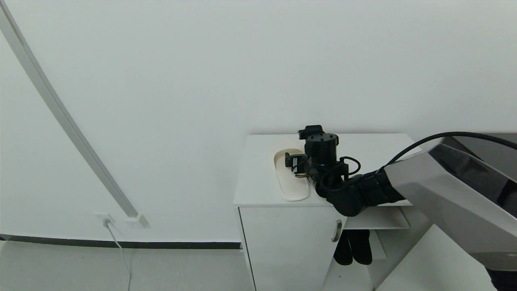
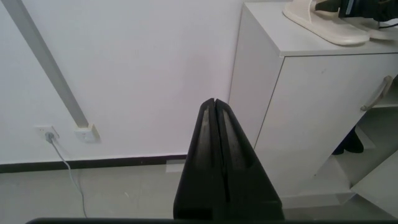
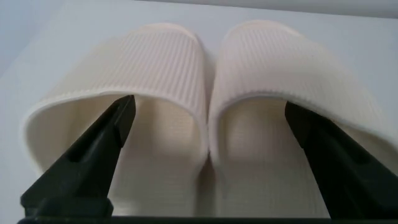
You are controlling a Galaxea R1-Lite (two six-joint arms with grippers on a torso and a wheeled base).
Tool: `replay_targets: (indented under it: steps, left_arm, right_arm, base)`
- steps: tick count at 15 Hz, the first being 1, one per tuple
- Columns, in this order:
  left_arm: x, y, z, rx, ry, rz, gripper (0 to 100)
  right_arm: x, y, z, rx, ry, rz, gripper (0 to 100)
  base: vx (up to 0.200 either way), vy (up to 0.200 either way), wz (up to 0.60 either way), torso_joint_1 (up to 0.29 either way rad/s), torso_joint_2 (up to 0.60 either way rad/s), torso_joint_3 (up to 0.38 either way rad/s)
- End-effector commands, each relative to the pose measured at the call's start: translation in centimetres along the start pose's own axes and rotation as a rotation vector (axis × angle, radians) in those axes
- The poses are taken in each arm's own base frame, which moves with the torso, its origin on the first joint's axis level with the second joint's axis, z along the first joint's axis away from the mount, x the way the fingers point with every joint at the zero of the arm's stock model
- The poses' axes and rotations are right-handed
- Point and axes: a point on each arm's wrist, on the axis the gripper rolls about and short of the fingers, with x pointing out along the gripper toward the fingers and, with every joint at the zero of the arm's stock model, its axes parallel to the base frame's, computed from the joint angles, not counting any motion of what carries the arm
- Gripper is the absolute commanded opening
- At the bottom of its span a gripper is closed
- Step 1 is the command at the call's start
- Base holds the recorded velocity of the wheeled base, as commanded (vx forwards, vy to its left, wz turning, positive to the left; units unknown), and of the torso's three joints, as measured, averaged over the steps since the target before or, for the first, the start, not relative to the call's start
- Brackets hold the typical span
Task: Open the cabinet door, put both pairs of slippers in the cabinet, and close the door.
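Cream slippers [image 1: 291, 182]: on cabinet [image 1: 258, 190] top
Right gripper [image 3: 209, 107]: released, fingers [image 3: 93, 155] inside both
Black slippers [image 1: 354, 246]: shelved at 5 o'clock
Left gripper [image 2: 215, 109]: clenched, empty

The cabinet's [image 1: 258, 190] shut left door [image 1: 288, 242] blocks that half; black slippers [image 1: 354, 247] crowd the open bay's shelf.
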Motion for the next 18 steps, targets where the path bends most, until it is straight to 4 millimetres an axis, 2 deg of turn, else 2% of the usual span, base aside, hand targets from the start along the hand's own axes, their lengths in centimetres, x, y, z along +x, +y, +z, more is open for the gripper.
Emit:
replay_targets:
  steps: [1,2,6,11,12,15,18]
  left_arm:
    - [0.0,0.0,0.0,0.0,0.0,0.0,0]
    - [0.0,0.0,0.0,0.0,0.0,0.0,0]
    - [0.0,0.0,0.0,0.0,0.0,0.0,0]
    - [0.0,0.0,0.0,0.0,0.0,0.0,0]
    - [0.0,0.0,0.0,0.0,0.0,0.002,0]
    - [0.0,0.0,0.0,0.0,0.0,0.002,0]
    - [0.0,0.0,0.0,0.002,0.0,0.0,0]
  right_arm:
    - [0.3,0.2,-0.5,-0.003,0.004,0.0,100]
    - [0.3,0.2,-0.5,-0.003,0.004,0.0,0]
    - [0.2,0.1,-0.2,0.0,-0.001,0.0,0]
    - [-0.5,0.1,1.0,0.002,-0.018,0.005,0]
    - [-1.1,0.0,1.6,-0.002,-0.024,0.012,0]
    - [-5.1,-0.2,3.7,0.004,-0.023,0.124,0]
    - [-10.9,-2.3,4.8,-0.003,0.001,0.26,0]
  base:
    - [0.0,0.0,0.0,0.0,0.0,0.0]
    - [0.0,0.0,0.0,0.0,0.0,0.0]
    - [0.0,0.0,0.0,0.0,0.0,0.0]
    - [0.0,0.0,0.0,0.0,0.0,0.0]
    - [0.0,0.0,0.0,0.0,0.0,0.0]
    - [0.0,0.0,0.0,0.0,0.0,0.0]
    - [0.0,0.0,0.0,0.0,0.0,0.0]
